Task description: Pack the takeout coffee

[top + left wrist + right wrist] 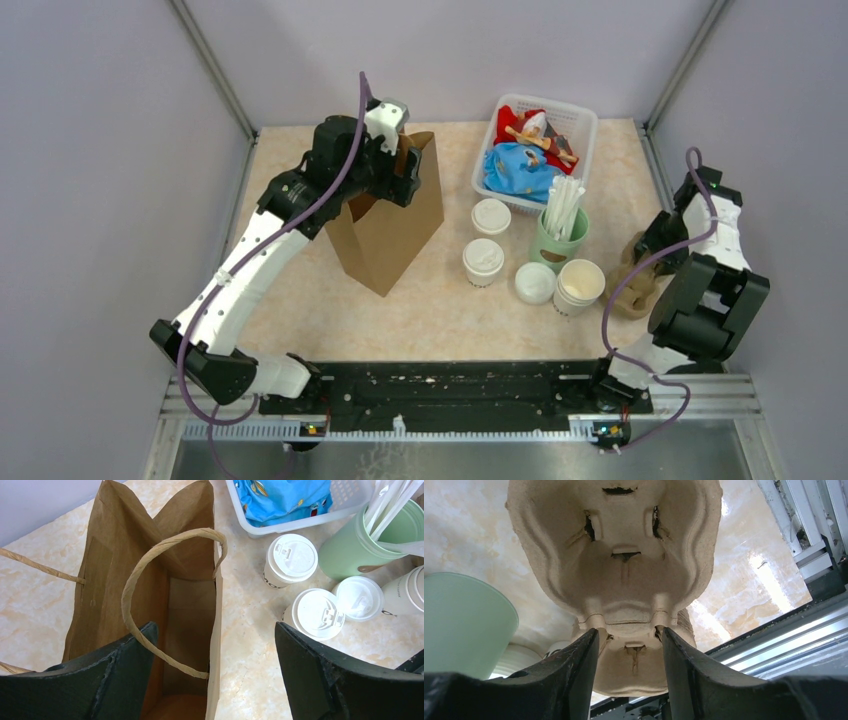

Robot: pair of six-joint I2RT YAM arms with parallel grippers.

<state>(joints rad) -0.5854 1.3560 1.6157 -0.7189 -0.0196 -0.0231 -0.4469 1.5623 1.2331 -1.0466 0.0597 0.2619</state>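
Toward the near right corner of the table [440,320], the right fingers [574,675] are open at a middling width over the narrow waist of a moulded pulp carrier [624,565]. Its fibre is matte, rough and pressed into rounded cup wells.

Just left of it, a stack of lidless cups [580,287], a loose lid [535,283] and the nearer lidded cup [483,262] are set close together in a row. A pale green tumbler [560,240] of white wrapped straws is placed just behind them, with the farther lidded cup [491,217] beside it. Which lidded cup is the coffee to be packed cannot be told; black lettering is seen on the farther one's wall.

Either cup is judged light if empty, and heavier and prone to sloshing if filled. The thin paper wall is expected to give under a hard squeeze, and the smooth plastic lid is likely slippery and could pop off. Hold is best taken around the wall just below the lid, where the rim stiffens it, with the cup kept upright.

Toward the far left, a creased brown paper bag [385,230] with twisted paper handles is stood open. The left fingers [310,670] are spread wide above its mouth, with nothing held. At the far edge, a white perforated plastic basket [586,120] is filled with blue and red packets.
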